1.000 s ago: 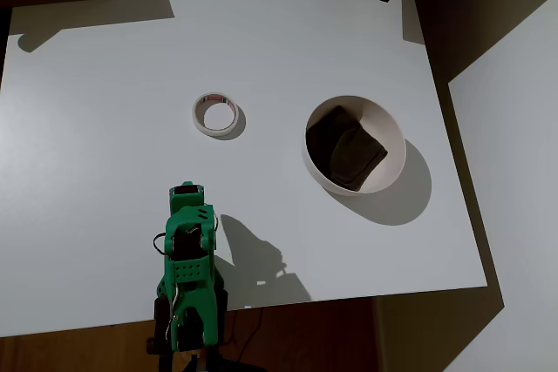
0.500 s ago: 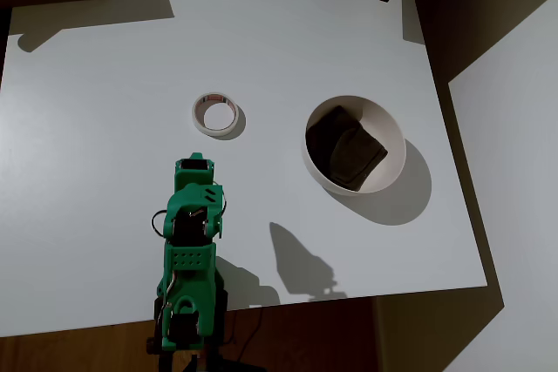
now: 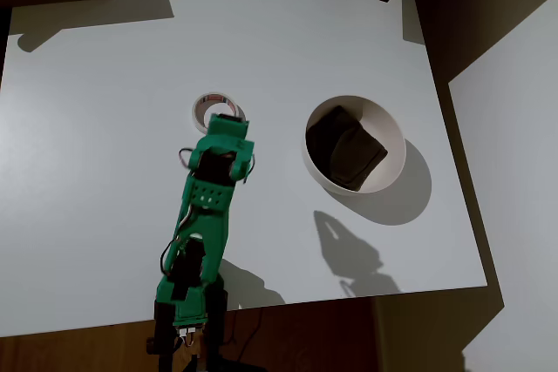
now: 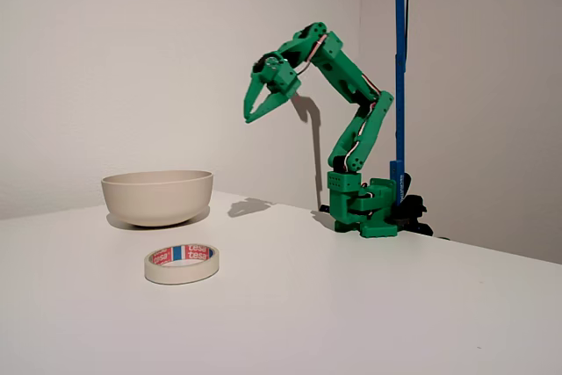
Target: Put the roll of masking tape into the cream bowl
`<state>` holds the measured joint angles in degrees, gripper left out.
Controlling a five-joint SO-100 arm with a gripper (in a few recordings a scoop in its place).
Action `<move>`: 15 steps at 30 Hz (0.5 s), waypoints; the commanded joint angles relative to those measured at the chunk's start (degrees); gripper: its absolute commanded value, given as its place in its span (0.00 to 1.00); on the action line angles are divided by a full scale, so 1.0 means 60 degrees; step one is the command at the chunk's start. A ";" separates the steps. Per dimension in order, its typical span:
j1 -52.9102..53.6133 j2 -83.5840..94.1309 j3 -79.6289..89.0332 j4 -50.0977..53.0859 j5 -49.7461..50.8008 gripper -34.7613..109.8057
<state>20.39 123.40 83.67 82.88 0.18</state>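
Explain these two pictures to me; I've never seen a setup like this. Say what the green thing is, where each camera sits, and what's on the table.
The green thing is a small robot arm ending in a two-finger gripper, its hand. One camera looks straight down from above; the other stands at table height, facing the arm. On the white table lie a roll of masking tape and a cream bowl. From above, a dark brown cloth shows inside the bowl. The gripper hangs high in the air, holding nothing, its fingers nearly together.
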 commanded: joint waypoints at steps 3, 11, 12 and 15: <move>0.0322 -0.1978 -0.2329 0.0396 -0.0234 0.21; 0.0161 -0.4482 -0.3076 0.0249 -0.0278 0.29; 0.0117 -0.4717 -0.3091 0.0176 -0.0278 0.30; -0.0059 -0.5347 -0.3091 -0.0015 -0.0337 0.31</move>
<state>20.30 92.11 69.17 83.76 -0.70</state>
